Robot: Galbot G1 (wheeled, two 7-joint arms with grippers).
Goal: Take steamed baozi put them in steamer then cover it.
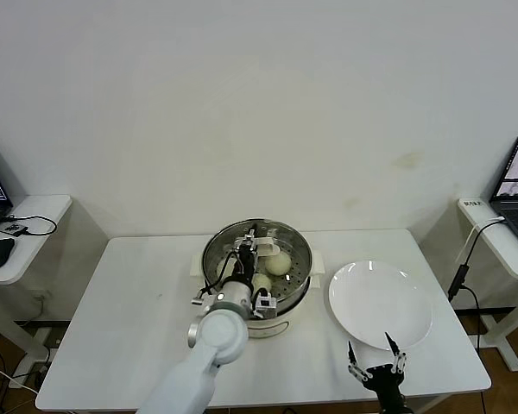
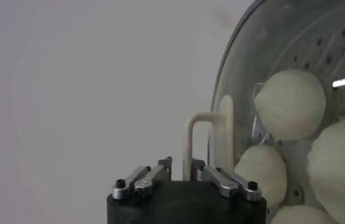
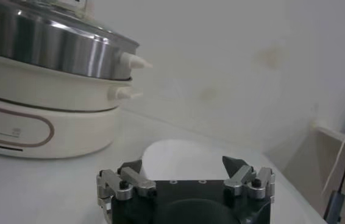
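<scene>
The steamer point(image 1: 299, 252), a shiny steel pot on a white base, stands mid-table; it also shows in the right wrist view point(image 3: 44, 49). The glass cover point(image 2: 282, 42) lies over its mouth. My left gripper point(image 1: 249, 244) is opening at the cover's cream handle point(image 2: 190, 140), its fingers point(image 2: 151, 176) around one leg of it. Through the glass I see several pale baozi point(image 2: 290, 103) on the perforated tray, two clear in the head view point(image 1: 278, 263). My right gripper point(image 1: 375, 358) is open and empty near the table's front edge, also seen in its wrist view point(image 3: 183, 164).
A flat white plate point(image 1: 380, 302) lies right of the steamer, just beyond the right gripper; it also shows in the right wrist view point(image 3: 178, 155). Side desks with laptops stand at far left and far right. The white wall is behind the table.
</scene>
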